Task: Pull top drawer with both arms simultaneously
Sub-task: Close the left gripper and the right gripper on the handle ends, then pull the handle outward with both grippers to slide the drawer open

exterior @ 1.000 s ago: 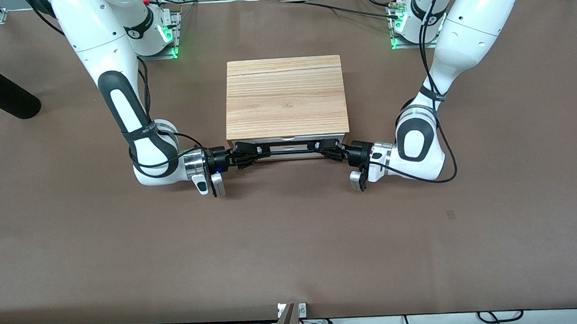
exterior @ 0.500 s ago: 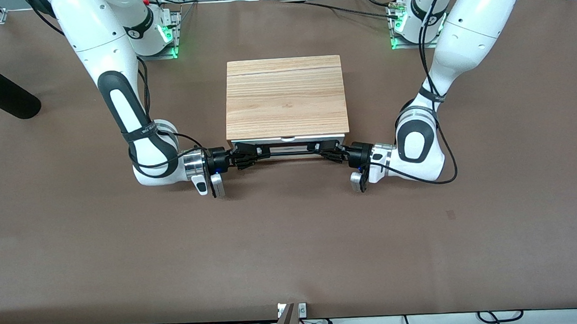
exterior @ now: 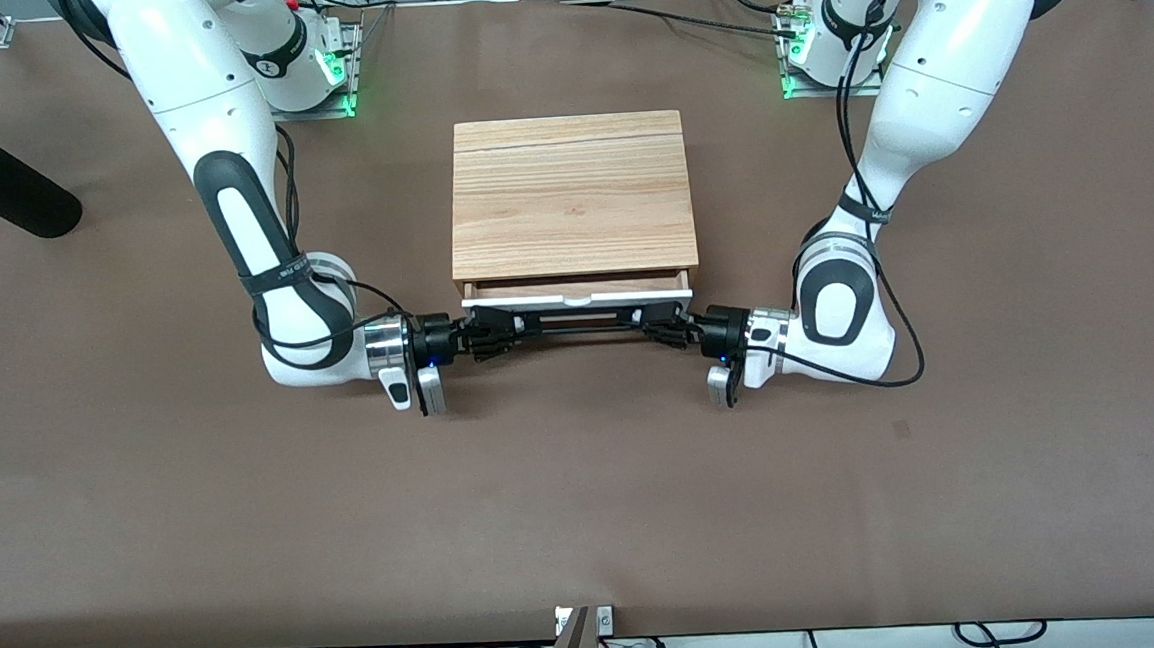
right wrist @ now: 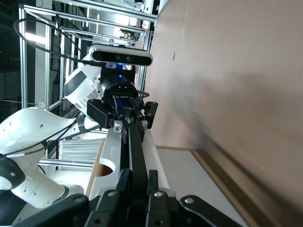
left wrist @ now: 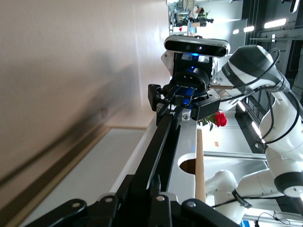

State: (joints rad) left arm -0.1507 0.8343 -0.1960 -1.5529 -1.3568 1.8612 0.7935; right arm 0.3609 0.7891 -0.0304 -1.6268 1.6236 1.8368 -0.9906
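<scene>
The top drawer [exterior: 576,300] of the light-wood cabinet [exterior: 569,194] stands a little way out, with a strip of its wood inside showing. Its white front carries a long black bar handle [exterior: 579,328]. My left gripper [exterior: 653,325] is shut on the handle's end toward the left arm. My right gripper [exterior: 500,338] is shut on the end toward the right arm. In the left wrist view my left gripper [left wrist: 158,201] clamps the handle [left wrist: 163,146], with the right gripper [left wrist: 179,105] farther along it. In the right wrist view my right gripper [right wrist: 138,189] clamps the handle [right wrist: 134,149], with the left gripper [right wrist: 125,115] farther along.
A black vase [exterior: 6,191] with a red rose lies near the table's edge at the right arm's end. Both forearms lie low over the brown table [exterior: 587,484] on either side of the cabinet. Cables hang along the table's edge nearest the front camera.
The drawer has slid out of the cabinet toward the front camera. Both grippers moved the same way with the handle, still shut on it.
</scene>
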